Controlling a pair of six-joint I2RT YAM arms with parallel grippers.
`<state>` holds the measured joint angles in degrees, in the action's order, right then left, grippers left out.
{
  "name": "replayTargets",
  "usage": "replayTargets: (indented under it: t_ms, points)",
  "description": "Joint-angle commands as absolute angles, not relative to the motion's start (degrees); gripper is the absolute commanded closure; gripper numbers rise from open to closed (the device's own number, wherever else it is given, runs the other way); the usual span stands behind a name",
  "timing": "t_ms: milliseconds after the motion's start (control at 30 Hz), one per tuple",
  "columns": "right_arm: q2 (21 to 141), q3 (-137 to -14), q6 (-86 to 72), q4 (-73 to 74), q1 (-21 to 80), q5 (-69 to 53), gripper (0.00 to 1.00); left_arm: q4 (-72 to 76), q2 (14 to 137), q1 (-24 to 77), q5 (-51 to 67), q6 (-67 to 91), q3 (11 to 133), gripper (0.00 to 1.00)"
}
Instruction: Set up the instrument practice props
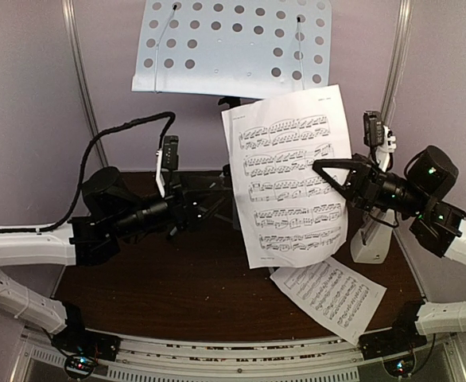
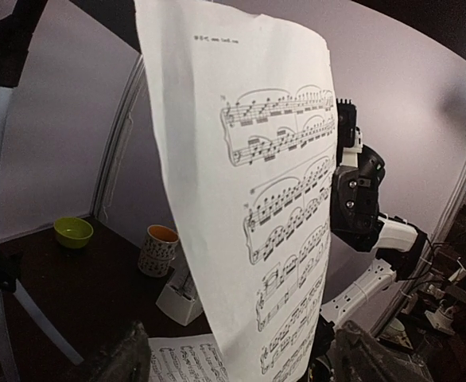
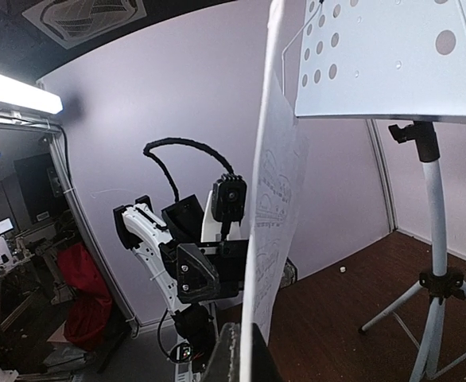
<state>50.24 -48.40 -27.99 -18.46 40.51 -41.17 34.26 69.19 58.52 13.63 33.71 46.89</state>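
A sheet-music page (image 1: pixel 289 175) hangs upright in the air below the perforated white desk (image 1: pixel 233 44) of the music stand. My right gripper (image 1: pixel 324 169) is shut on the page's right edge; in the right wrist view the page (image 3: pixel 269 239) runs edge-on out of the closed gripper (image 3: pixel 245 354). My left gripper (image 1: pixel 211 203) is open at the page's left edge. Its two fingers (image 2: pixel 126 358) stand wide apart with the page (image 2: pixel 249 199) hanging between them. A second page (image 1: pixel 328 298) lies flat on the table. The white metronome (image 1: pixel 370 239) stands behind the right arm.
The stand's silver pole (image 3: pixel 432 223) and tripod legs rise from the dark wooden table (image 1: pixel 177 286). A patterned mug with an orange inside (image 2: pixel 159 249) and a yellow-green bowl (image 2: pixel 73 231) sit near the far wall, beside the metronome (image 2: pixel 181 294).
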Motion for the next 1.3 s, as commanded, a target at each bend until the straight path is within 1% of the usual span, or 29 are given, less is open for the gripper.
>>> replayTargets:
  t_ms: [0, 167, 267, 300, 367, 433, 500, 533, 600, 633, 700, 800, 933, 1033, 1167, 1200, 1267]
  points:
    - [50.3, -48.4, -30.6, -23.1, 40.3, -43.4, 0.97, 33.7, 69.9, 58.2, 15.7, 32.8, 48.7, 0.18]
    - [51.9, -47.4, -33.7, -27.4, 40.6, -44.5, 0.96, 38.4, 71.9, 58.2, 21.4, 32.6, 52.2, 0.25]
    - [52.4, -47.0, -34.1, -28.5, 40.9, -44.5, 0.96, 39.6, 73.4, 58.3, 23.3, 32.6, 54.6, 0.33]
    - [52.6, -46.9, -34.0, -28.6, 40.9, -44.4, 0.96, 40.5, 73.6, 58.3, 23.6, 32.9, 54.9, 0.37]
    - [52.8, -46.9, -33.1, -27.7, 41.0, -44.0, 0.95, 41.5, 73.8, 58.3, 23.6, 33.0, 55.1, 0.51]
    - [52.5, -47.0, -31.7, -25.9, 41.0, -43.5, 0.92, 39.1, 73.4, 58.3, 23.0, 31.2, 56.0, 0.71]
    - [51.9, -47.7, -29.0, -21.7, 41.0, -42.6, 0.83, 33.6, 72.2, 58.3, 20.8, 28.4, 57.3, 0.92]
    - [51.5, -48.5, -27.1, -18.5, 41.0, -42.1, 0.76, 30.4, 71.3, 58.3, 19.1, 26.9, 57.8, 1.0]
    - [50.7, -49.9, -23.7, -12.2, 41.0, -41.2, 0.59, 22.0, 69.6, 58.2, 15.2, 23.7, 59.3, 1.0]
    - [50.4, -51.0, -21.9, -8.8, 41.0, -40.6, 0.54, 18.5, 68.8, 58.2, 13.6, 22.1, 60.3, 1.0]
    - [50.2, -52.7, -18.3, -2.2, 41.0, -39.7, 0.49, 12.1, 67.7, 57.9, 11.9, 18.7, 62.2, 1.0]
    - [49.9, -53.9, -14.9, 4.4, 41.0, -38.6, 0.5, 5.5, 66.8, 57.2, 10.8, 16.3, 64.6, 1.0]
    - [49.3, -53.1, -14.5, 5.8, 41.0, -37.8, 0.59, 2.2, 66.5, 56.7, 10.3, 15.9, 66.3, 1.0]
    - [49.5, -52.7, -14.5, 6.3, 41.0, -36.8, 0.64, 1.2, 66.7, 56.6, 9.7, 15.6, 67.4, 1.0]
    - [49.5, -53.0, -14.5, 6.5, 41.0, -36.3, 0.72, 0.9, 66.6, 56.5, 9.7, 15.2, 68.4, 1.0]
    - [49.6, -53.3, -14.7, 6.4, 41.0, -36.2, 0.72, 0.8, 66.8, 56.5, 10.5, 15.1, 68.7, 1.0]
    - [50.3, -54.0, -15.1, 6.2, 41.0, -36.3, 0.67, 0.7, 67.1, 56.5, 11.7, 14.7, 69.4, 1.0]
